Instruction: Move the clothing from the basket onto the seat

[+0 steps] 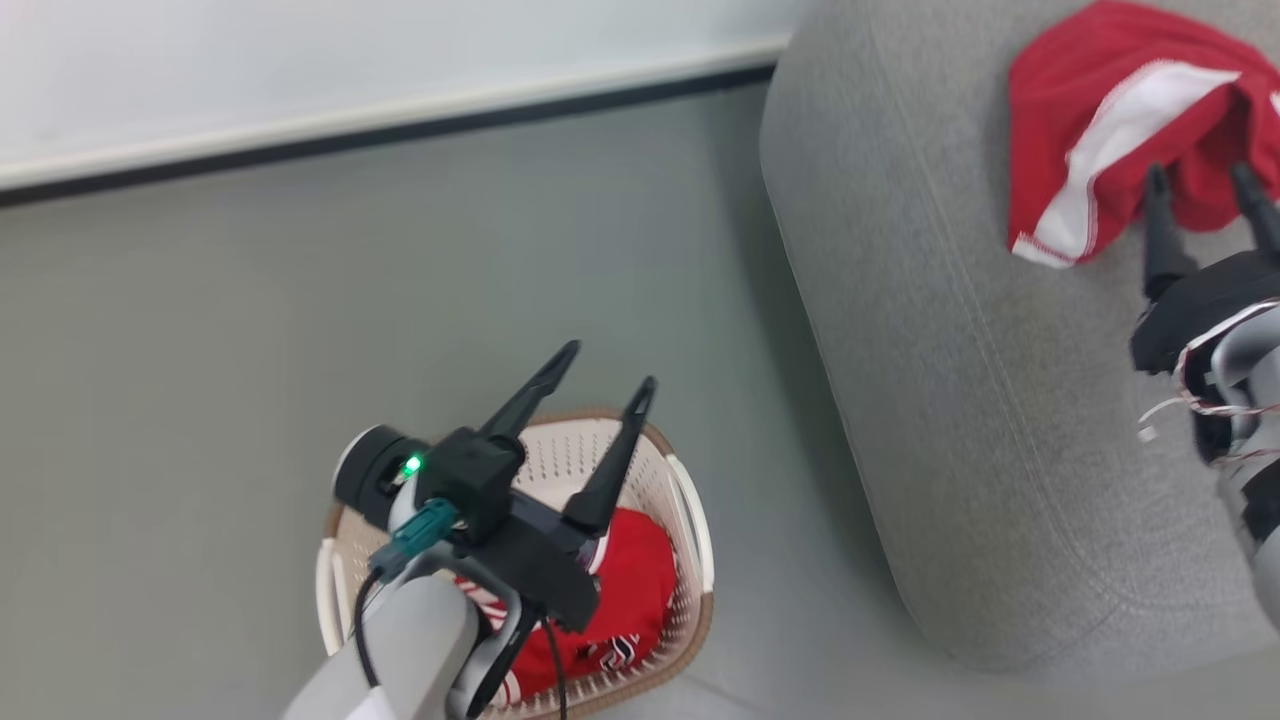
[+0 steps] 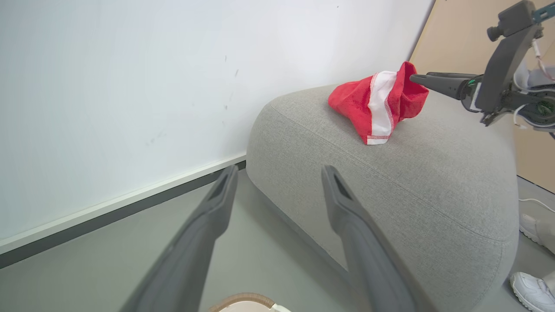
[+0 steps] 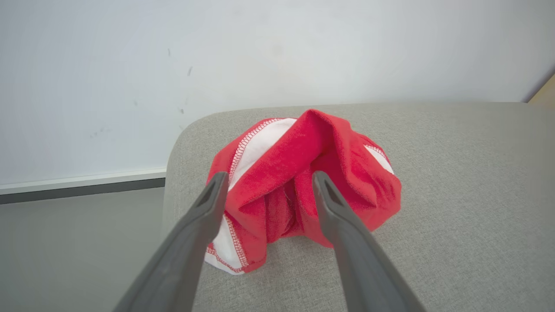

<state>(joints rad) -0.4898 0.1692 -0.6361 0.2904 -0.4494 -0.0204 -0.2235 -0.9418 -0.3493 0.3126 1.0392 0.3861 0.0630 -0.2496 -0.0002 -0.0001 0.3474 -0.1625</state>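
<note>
A crumpled red garment with white trim [image 1: 1090, 110] [image 2: 377, 102] [image 3: 303, 186] lies on the grey seat [image 1: 950, 350] [image 2: 412, 173] [image 3: 455, 173]. My right gripper [image 1: 1205, 180] [image 3: 266, 180] stands open at the garment's near edge, its fingertips either side of a fold and nothing clamped; it also appears in the left wrist view [image 2: 416, 79]. A second red piece of clothing with dark lettering [image 1: 630, 600] lies in the cream basket [image 1: 690, 500], whose rim [image 2: 247, 301] peeks in below. My left gripper [image 1: 610, 365] [image 2: 279, 173] hovers open above the basket, holding nothing.
Grey floor [image 1: 300, 350] runs between the basket and the seat. A white wall with a dark skirting strip [image 1: 400, 130] stands behind. White shoes of a person [image 2: 533, 286] are on the floor past the seat's far end, beside a tan panel [image 2: 459, 39].
</note>
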